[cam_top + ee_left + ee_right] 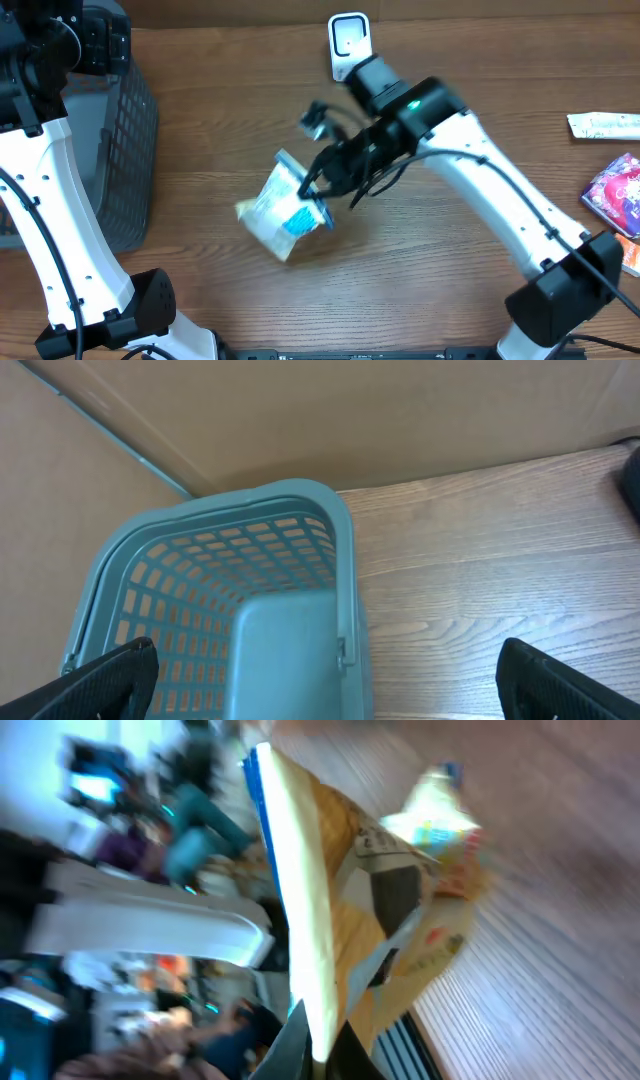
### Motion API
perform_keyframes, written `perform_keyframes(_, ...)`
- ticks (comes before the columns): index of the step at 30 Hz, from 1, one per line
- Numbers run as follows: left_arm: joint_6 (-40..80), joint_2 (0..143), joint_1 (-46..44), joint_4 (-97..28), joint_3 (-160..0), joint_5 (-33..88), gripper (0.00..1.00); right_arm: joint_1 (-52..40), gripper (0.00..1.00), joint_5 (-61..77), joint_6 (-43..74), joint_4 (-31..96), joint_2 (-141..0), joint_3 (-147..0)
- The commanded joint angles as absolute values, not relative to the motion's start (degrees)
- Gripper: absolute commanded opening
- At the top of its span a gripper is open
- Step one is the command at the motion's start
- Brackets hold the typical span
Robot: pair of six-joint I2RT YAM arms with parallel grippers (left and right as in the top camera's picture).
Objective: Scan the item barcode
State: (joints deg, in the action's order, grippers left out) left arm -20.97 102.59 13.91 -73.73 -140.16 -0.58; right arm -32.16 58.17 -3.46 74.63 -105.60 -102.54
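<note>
From above, the right arm (480, 170) reaches to the middle of the table (200, 90). The right gripper (318, 192) is clenched on one edge of the snack bag (280, 212), which is white and blue. The dark gripper parts cover that edge. I cannot tell if the bag's low end touches the wood. No barcode can be made out. The white scanner (349, 40) stands at the far edge, apart from the bag, and the arm hides its foot. A dark basket (130, 150) on the left is cut off by the picture's side. So are a pale packet (603, 125) and a pink bag (618, 192) on the right.

The left wrist camera shows what the top view does not. The left gripper (325, 685) hangs over the basket, and its two tips sit far apart in the bottom corners, holding nothing. Here the basket looks blue-green, and you can see inside it.

The right wrist picture is very blurry. Up close, the bag fills the middle, and dark fingers (320, 1055) pinch its thin edge at the bottom. The print is too smeared to read.
</note>
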Motion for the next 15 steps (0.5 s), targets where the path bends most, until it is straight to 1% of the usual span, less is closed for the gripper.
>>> perform_keyframes(1, -20.1, 103.4, 14.2, -73.5, -140.0, 0.0, 1.00, -25.4, 0.04, 66.3, -7.5, 74.2, -105.1, -99.8)
perform_keyframes(7, -20.1, 103.5, 14.1, -73.5, -140.0, 0.0, 1.00, -19.0, 0.04, 65.3, -8.3, 64.7, -110.0, -92.2)
perform_keyframes(11, -20.1, 103.5, 14.2, -73.5, -140.0, 0.0, 1.00, -19.9, 0.04, 64.6, -4.0, 62.8, -113.1, -91.5)
perform_keyframes(15, -20.1, 103.5, 14.2, -73.5, -140.0, 0.0, 1.00, -24.2, 0.04, 60.5, -1.0, 63.3, -112.1, -92.6)
